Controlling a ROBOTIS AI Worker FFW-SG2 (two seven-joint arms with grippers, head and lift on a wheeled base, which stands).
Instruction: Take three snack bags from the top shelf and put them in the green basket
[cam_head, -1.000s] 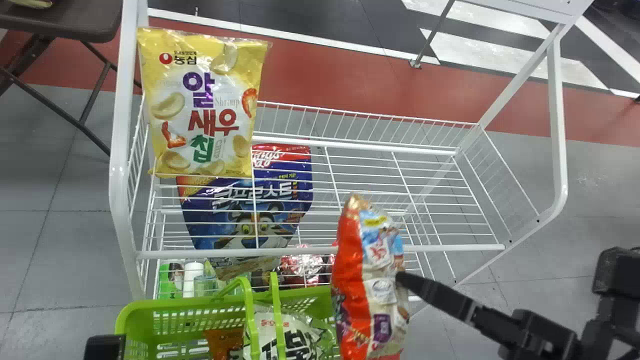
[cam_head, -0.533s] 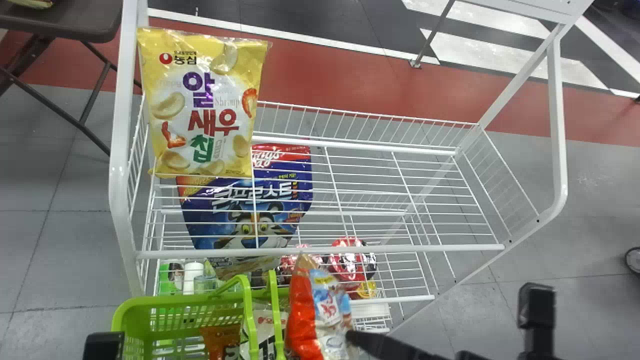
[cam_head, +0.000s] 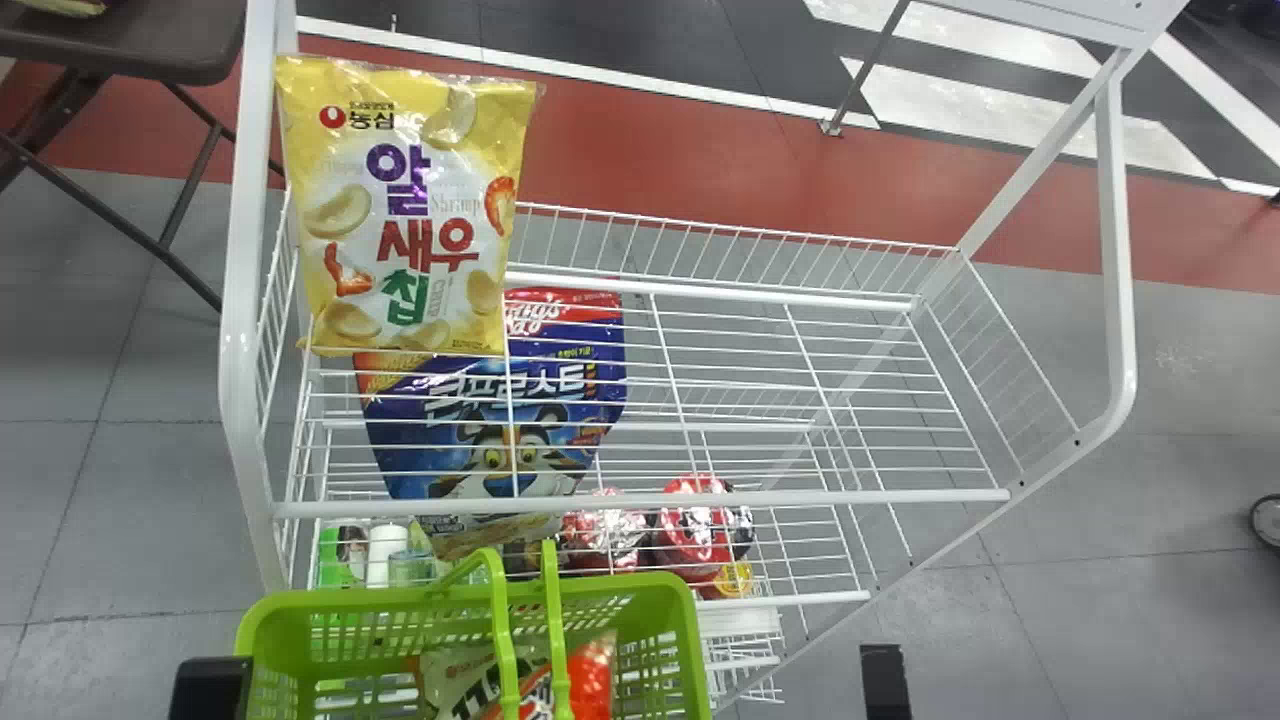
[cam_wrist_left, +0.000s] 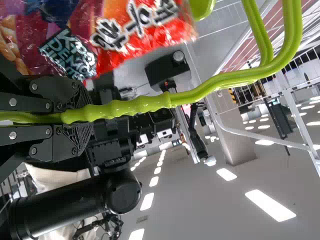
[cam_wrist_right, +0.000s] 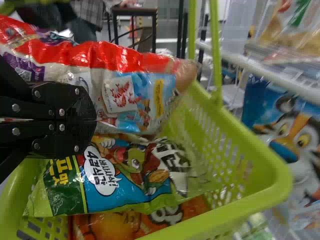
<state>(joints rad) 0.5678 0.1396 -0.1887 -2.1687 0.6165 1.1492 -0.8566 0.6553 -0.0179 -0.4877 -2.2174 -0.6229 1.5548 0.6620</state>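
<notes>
Third bag going in, and this is nearly done! The right end effector (cam_wrist_right: 95, 120) is clamped on the red bag (cam_wrist_right: 120, 57), holding it by its side, and that bag lies down inside the mouth of the green basket (cam_head: 330, 600). Beneath it, the corn bag (cam_wrist_right: 132, 172) is in, and lower still there's the orange bag (cam_wrist_right: 112, 227). So that's two home, and the red one makes three, as I count it, once it's let go.

Over on the other arm, the left end effector (cam_wrist_left: 89, 115) has its fingers closed around the handle (cam_wrist_left: 200, 94), the basket just in front of the rack. Up on the top shelf (cam_head: 640, 500), the yellow bag (cam_head: 400, 200) stands at the left end; with three accounted for, it looks like one to leave alone. The blue bag (cam_head: 500, 430) shows through the wires below.

What's left? Release the red bag and draw clear. Watch the crinkly wrapper, though: it could cling to a finger, or snag the handle on the way out.
</notes>
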